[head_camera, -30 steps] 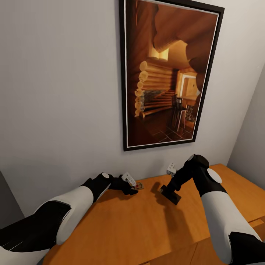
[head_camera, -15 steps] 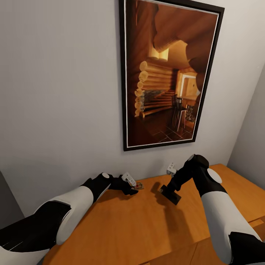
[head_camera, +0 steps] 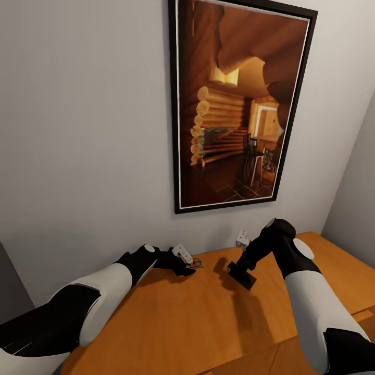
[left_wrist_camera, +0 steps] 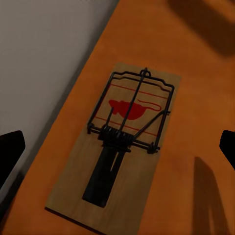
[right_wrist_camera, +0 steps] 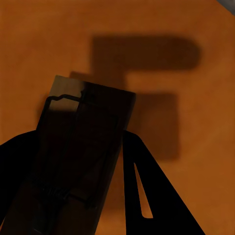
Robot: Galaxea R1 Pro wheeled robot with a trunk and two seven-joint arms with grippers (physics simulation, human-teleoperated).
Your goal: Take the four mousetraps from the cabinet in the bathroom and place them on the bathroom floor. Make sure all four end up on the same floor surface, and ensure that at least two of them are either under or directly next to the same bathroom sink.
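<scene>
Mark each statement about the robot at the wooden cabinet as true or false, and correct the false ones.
1. A mousetrap lies flat on the cabinet top, between the open fingers of the left gripper. True.
2. The right gripper is empty. False: it grips a second mousetrap, held above the cabinet top and casting a shadow on it.
3. The mousetrap under the left gripper has a red mouse shape printed on its board. True.
4. A mirror hangs on the wall above the cabinet. False: it is a black-framed picture of a log-cabin interior.
5. The mousetrap on the cabinet lies at the edge far from the wall. False: it lies close to the wall.
</scene>
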